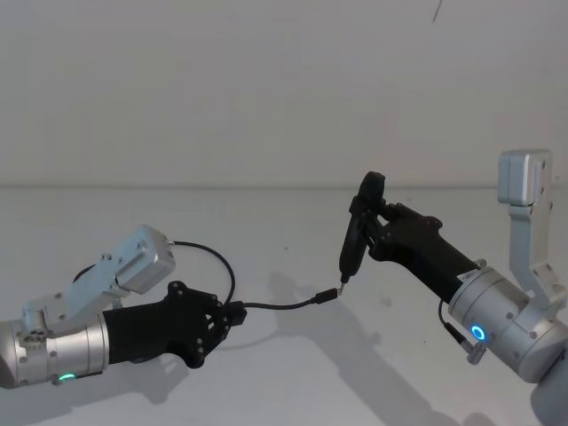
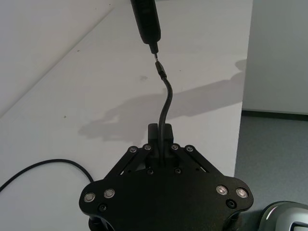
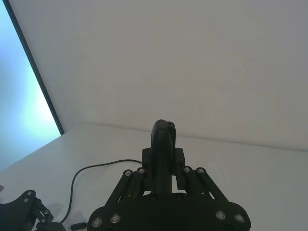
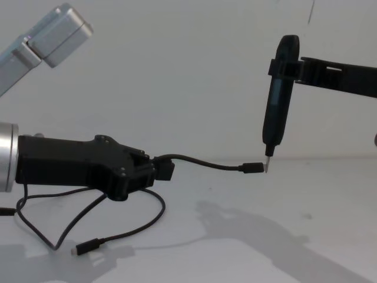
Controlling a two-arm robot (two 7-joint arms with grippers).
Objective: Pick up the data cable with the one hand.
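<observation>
Matte black plastic on the left hand (image 1: 238, 313), brushed silver metal behind; thin smooth black data cable (image 4: 203, 163); glossy black pen tool (image 4: 277, 94), metal-tipped; smooth matte white counter (image 1: 293, 373).

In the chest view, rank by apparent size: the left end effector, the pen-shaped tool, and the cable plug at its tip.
1. Chunky matte-black left end effector, nearest the camera.
2. Slim black pen-shaped tool.
3. Small black cable plug.

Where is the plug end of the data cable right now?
In the chest view, the data cable runs from the left claw toward the middle, its plug in the air at the pen-shaped tool tip.
</observation>
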